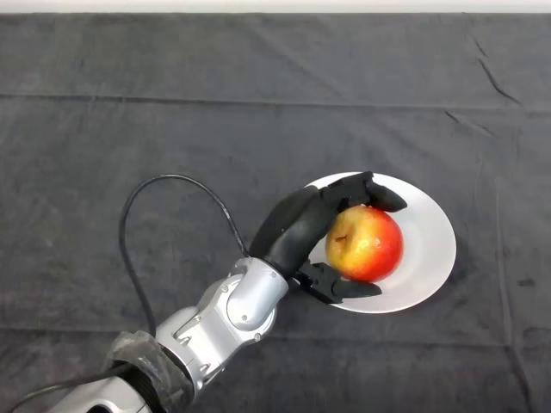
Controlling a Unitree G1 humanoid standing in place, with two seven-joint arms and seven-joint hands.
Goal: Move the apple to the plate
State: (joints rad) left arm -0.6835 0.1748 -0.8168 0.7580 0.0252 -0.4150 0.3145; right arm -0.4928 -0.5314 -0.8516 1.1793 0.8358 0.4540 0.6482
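Observation:
A red and yellow apple [367, 243] is over the white plate [432, 249], right of the table's middle. My left hand [297, 228] reaches in from the lower left, and its fingers and thumb are curled round the apple's left side. Fingers pass over the apple's top and the thumb lies below it. I cannot tell whether the apple rests on the plate or is held just above it. The hand hides the plate's left rim.
A dark cloth [172, 112] covers the whole table, with a few creases at the far right. A pale strip runs along the table's far edge [275, 5].

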